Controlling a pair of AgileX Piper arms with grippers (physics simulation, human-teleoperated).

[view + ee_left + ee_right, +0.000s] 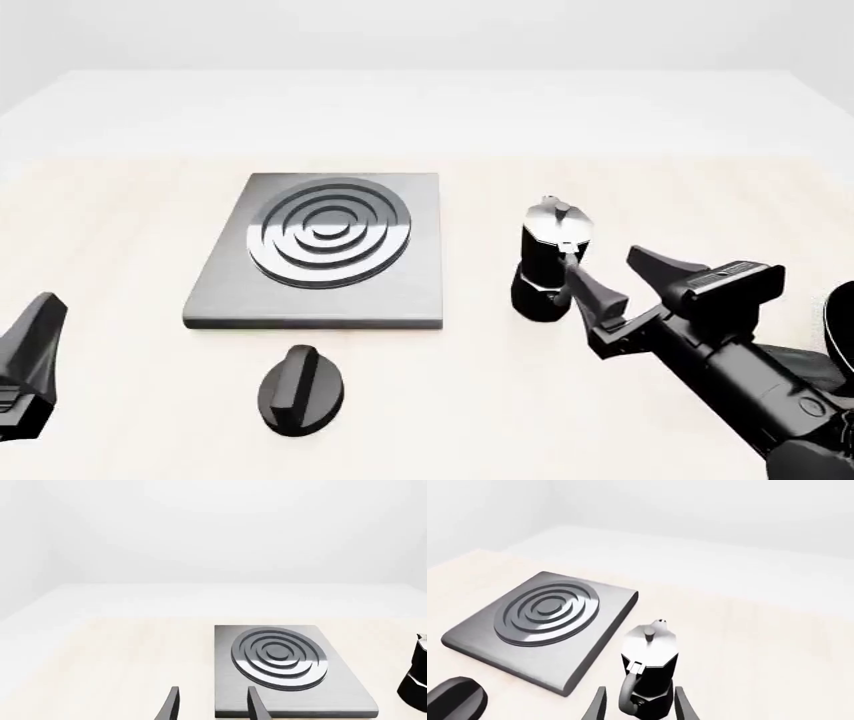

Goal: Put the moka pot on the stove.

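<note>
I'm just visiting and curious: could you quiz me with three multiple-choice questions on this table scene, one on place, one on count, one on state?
1. Where does the small black faceted moka pot with silver lid stand?
A on the burner
B on the table, right of the flat dark-grey stove
C in a gripper

2. How many black oval ridged knobs lie in front of the stove?
A one
B two
C three

3. The right gripper is:
A shut on the pot
B open
C out of view

B: front view shows the pot beside the slab.
A: a single knob.
B: fingers are spread, not clamping the pot.

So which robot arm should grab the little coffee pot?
The right one. The open right gripper is already right next to the moka pot, while the left gripper sits far across the table, beyond the stove.
</note>
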